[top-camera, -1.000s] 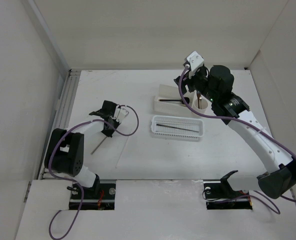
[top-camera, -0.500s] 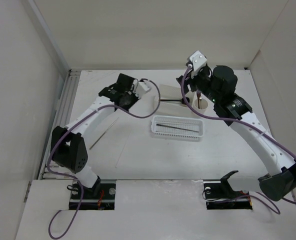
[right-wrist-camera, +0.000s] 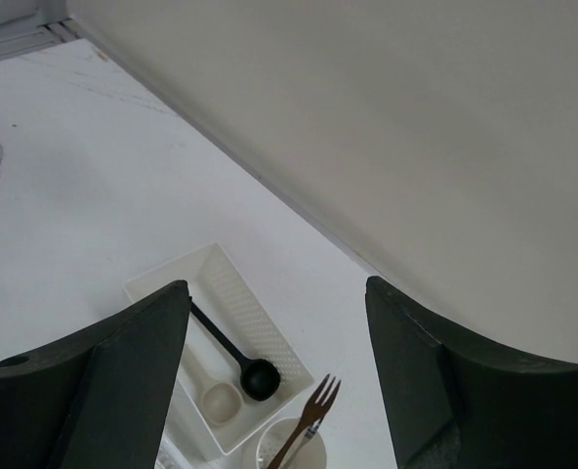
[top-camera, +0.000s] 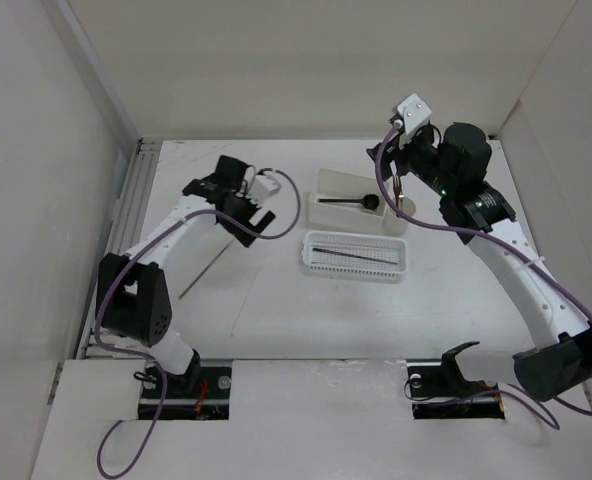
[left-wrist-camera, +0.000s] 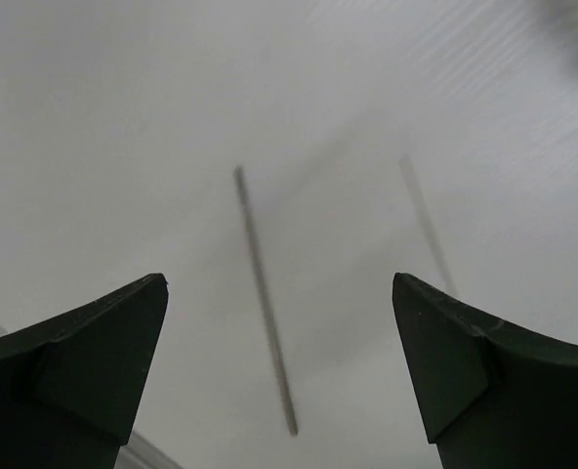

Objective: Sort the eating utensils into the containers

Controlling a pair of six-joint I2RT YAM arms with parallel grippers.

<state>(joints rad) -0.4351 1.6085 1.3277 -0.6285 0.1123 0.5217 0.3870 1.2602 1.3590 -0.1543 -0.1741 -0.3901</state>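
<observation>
Since two sticks lie loose on the tabletop (top-camera: 326, 330), we judge the step in hand to be the pick of the dark stick (left-wrist-camera: 265, 303) by the left tool (left-wrist-camera: 277, 279), whose jaws stand wide apart with nothing between them. To do it well, we want the tool brought down until the fingertips nearly brush the surface. The stick is thin and lies flat, and a high close would likely pass over it. We would also take it near its middle, so that it does not swing down at one end on the way to the basket (top-camera: 306, 255), where a dark stick already lies. The pale stick (left-wrist-camera: 427, 234) has to stay outside the jaws (a double pick would be hard to place cleanly).

As for position, the wrist view, which is blurred, shows the dark stick running lengthwise through the gap, somewhat nearer the left finger. The jaws would therefore close across it, which is the right way round. The pale stick lies apart from it, out by the right finger. From overhead, the left tool hangs clear of the surface and toward the far end of the dark stick, not over its middle, so we think it needs to come back toward the arm's base before descending.

The right tool (right-wrist-camera: 276, 285) is spread and empty above the box (right-wrist-camera: 255, 311), which holds the black spoon (right-wrist-camera: 228, 350) and the beige spoon (right-wrist-camera: 221, 401). The fork (right-wrist-camera: 313, 403) stands in the cup (right-wrist-camera: 309, 442) just beside it.
</observation>
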